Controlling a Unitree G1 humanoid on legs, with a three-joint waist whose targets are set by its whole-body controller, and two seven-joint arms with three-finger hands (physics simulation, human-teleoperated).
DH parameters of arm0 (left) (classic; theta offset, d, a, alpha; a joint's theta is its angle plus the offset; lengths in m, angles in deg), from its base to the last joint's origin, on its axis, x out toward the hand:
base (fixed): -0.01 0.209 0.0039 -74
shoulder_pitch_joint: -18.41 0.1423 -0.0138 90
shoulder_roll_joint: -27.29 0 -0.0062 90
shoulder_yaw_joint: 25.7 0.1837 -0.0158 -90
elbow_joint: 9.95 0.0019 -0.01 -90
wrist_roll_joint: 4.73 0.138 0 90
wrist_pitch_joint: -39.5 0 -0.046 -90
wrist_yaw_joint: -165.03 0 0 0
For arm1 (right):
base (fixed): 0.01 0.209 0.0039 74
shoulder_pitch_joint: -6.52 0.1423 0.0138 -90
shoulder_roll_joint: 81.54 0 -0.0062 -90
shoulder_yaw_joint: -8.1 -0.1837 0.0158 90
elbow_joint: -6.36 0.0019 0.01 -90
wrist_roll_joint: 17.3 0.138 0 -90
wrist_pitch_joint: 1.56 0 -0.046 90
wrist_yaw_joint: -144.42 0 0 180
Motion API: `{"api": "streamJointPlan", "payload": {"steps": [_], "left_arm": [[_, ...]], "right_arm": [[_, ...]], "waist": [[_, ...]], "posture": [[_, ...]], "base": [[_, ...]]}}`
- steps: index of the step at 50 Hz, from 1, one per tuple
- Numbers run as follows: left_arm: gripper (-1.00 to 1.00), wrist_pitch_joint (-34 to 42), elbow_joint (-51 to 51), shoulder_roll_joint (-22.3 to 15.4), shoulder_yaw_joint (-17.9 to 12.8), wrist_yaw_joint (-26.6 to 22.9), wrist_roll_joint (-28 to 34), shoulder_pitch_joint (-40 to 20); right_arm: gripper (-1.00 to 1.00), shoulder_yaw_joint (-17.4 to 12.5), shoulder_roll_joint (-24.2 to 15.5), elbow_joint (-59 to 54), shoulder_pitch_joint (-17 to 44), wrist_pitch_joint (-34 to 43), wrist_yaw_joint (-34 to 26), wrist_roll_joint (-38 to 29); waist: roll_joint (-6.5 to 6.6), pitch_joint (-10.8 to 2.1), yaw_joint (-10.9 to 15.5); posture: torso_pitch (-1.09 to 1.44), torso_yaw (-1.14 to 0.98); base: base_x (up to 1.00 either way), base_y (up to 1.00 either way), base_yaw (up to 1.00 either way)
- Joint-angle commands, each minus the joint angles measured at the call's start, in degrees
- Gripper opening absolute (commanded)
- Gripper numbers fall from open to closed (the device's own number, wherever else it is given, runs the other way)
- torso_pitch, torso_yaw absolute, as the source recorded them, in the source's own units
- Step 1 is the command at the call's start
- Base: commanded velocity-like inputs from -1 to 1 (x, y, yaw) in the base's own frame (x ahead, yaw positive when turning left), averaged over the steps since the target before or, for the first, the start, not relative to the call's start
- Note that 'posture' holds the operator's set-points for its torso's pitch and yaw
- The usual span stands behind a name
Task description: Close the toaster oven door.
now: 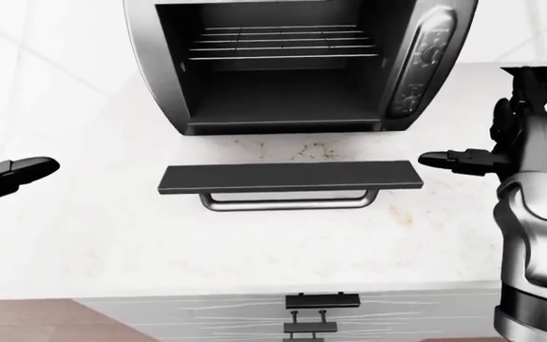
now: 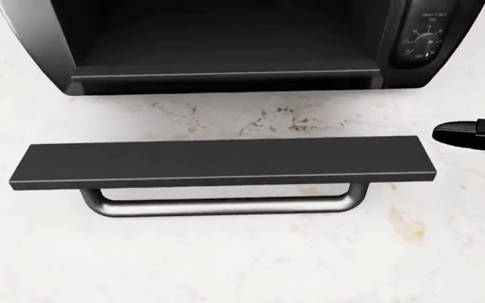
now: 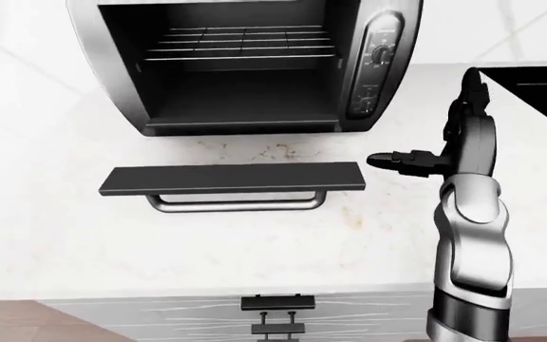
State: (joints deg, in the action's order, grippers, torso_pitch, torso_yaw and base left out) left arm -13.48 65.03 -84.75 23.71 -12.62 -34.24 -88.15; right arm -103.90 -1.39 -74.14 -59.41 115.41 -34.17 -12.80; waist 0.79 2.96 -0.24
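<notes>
The toaster oven (image 1: 292, 64) stands on the white counter at the top of the eye views, with its dark inside and wire rack (image 1: 283, 43) showing. Its door (image 1: 289, 177) hangs fully open and lies flat, with the metal handle (image 1: 288, 202) along its near edge. My right hand (image 1: 454, 160) is open, its dark fingers pointing left just off the door's right end, not touching it. My left hand (image 1: 12, 174) is open, well to the left of the door. The head view shows the door (image 2: 221, 162) and the tip of my right hand's fingers (image 2: 470, 134).
The control panel with knobs (image 1: 423, 60) is on the oven's right side. The white marble counter (image 1: 83, 242) spreads all around the door. A drawer with dark handles (image 1: 321, 301) sits below the counter edge. A dark stove corner (image 3: 539, 85) lies at the right.
</notes>
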Motion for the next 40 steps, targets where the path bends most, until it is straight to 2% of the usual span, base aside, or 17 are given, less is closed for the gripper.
{"api": "streamJointPlan", "payload": {"steps": [1, 21, 40], "left_arm": [[1.0, -1.7, -1.8, -1.4, -1.0, 0.1, 0.0, -1.2], [1.0, -0.6, -2.0, -1.7, -0.9, 0.7, -1.0, -1.3], [1.0, -0.1, -2.2, -1.6, -1.1, 0.4, -0.9, -1.2]], "right_arm": [[1.0, -0.8, -0.9, 0.8, 1.3, -3.2, -0.3, -0.8], [1.0, -0.4, 0.2, 3.4, -0.8, -2.1, -5.0, -4.4], [1.0, 0.0, 0.5, 1.8, -0.8, -3.9, -5.2, -6.1]], "waist": [[0.16, -1.24, 0.0], [0.23, -1.07, 0.0], [0.3, -1.33, 0.1]], "posture": [[0.0, 0.0], [0.0, 0.0], [0.0, 0.0]], "base": [[0.0, 0.0, 0.0], [0.0, 0.0, 0.0], [0.0, 0.0, 0.0]]}}
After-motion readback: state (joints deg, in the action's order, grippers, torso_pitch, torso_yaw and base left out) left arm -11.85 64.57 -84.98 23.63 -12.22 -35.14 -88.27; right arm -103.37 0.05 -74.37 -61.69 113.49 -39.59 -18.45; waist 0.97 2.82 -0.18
